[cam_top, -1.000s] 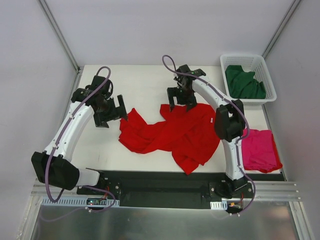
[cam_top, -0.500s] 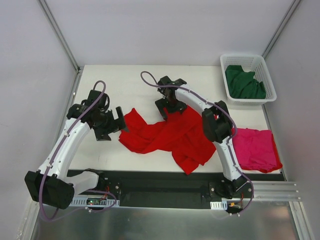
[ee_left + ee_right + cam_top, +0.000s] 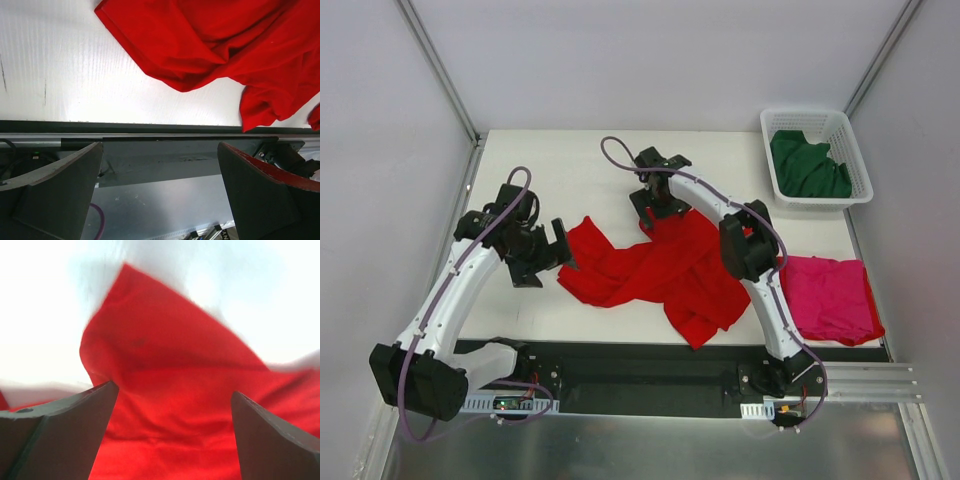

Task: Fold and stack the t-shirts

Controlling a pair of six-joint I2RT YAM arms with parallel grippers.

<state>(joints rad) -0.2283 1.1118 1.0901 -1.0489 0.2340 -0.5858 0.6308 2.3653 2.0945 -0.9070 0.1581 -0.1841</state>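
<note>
Lying crumpled at the middle of the surface (image 3: 570, 170): red t-shirt (image 3: 665, 265), judged soft, light, limp; best pinched at an edge corner. Right jaws apart over its far edge, left jaws apart beside its left end.

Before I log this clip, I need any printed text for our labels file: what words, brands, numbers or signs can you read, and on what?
No text can be read in any view.
The red t-shirt, pink t-shirt, green t-shirt and white basket show no print.
The circuit board at the left arm's base is too small to show any marking.
</note>
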